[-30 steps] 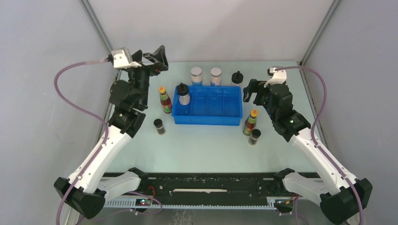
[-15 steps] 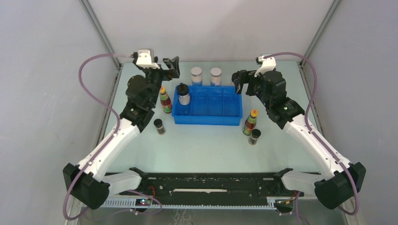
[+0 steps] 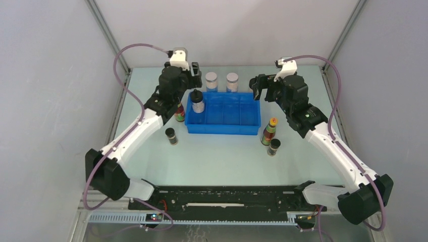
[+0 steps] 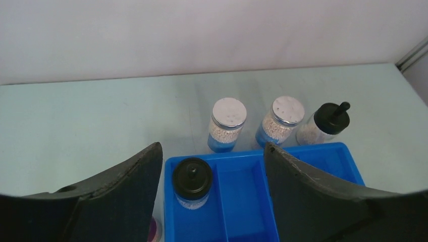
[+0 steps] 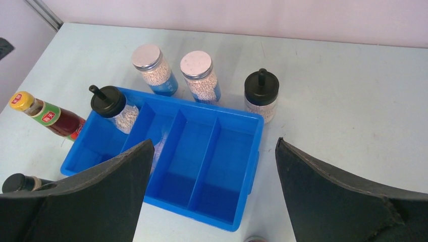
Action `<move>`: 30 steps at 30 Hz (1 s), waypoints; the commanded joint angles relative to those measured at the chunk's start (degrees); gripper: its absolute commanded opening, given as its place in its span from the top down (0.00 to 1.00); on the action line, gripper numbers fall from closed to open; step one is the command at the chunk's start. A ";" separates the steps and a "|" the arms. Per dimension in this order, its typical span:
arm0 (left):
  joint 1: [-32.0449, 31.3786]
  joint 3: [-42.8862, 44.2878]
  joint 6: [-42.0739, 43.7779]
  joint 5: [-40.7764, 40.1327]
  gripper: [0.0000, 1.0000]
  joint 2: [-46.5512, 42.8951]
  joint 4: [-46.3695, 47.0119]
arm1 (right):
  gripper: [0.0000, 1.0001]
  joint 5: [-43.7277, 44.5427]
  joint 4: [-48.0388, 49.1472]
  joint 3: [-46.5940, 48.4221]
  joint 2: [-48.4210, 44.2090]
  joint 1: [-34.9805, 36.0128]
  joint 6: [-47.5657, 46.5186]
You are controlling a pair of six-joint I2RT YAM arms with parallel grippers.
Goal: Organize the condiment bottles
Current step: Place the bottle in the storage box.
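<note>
Top external, housed so far: one knob-capped bottle (image 3: 198, 101) stands upright in the far-left compartment of the blue tray (image 3: 224, 132), the only one I count inside.
Back row: a white-lidded bottle (image 3: 211, 80) and its twin (image 3: 232, 80) stand side by side on the table (image 3: 227, 164), just behind the tray's far wall.
Right wrist, stray twin: the second knob-capped bottle (image 5: 261, 96) stands outside the tray's far right corner.
Right flank: a slim orange-capped bottle (image 3: 270, 130) and a short dark bottle (image 3: 274, 146) stand close together off the tray's right end.
Left flank: the left slim bottle (image 3: 177, 112), partly behind my left arm (image 3: 146, 118), and the left short dark bottle (image 3: 171, 136) mirror them.
Tray logic: four compartments for four pairs, so I judge one kind per slot; three slots hold nothing.
Left gripper (image 4: 212, 148): jaws spread wide and empty, above the tray's far-left corner, facing the white-lidded pair, probably for reach.
Right gripper (image 5: 214, 142): jaws wide and empty, over the tray's far right end. The stray knob-capped bottle looks like its natural pick.
</note>
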 commanded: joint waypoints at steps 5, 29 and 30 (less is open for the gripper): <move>0.25 14.52 2.63 4.21 0.22 9.61 -10.59 | 0.00 0.35 1.63 2.43 0.56 -0.65 -1.00; 0.28 34.56 2.85 3.44 0.11 32.16 -17.91 | 0.00 0.37 3.27 0.72 3.30 -3.03 -0.21; 0.28 34.89 2.86 3.19 0.10 32.83 -17.89 | 0.00 0.31 3.37 0.78 3.46 -3.07 -0.21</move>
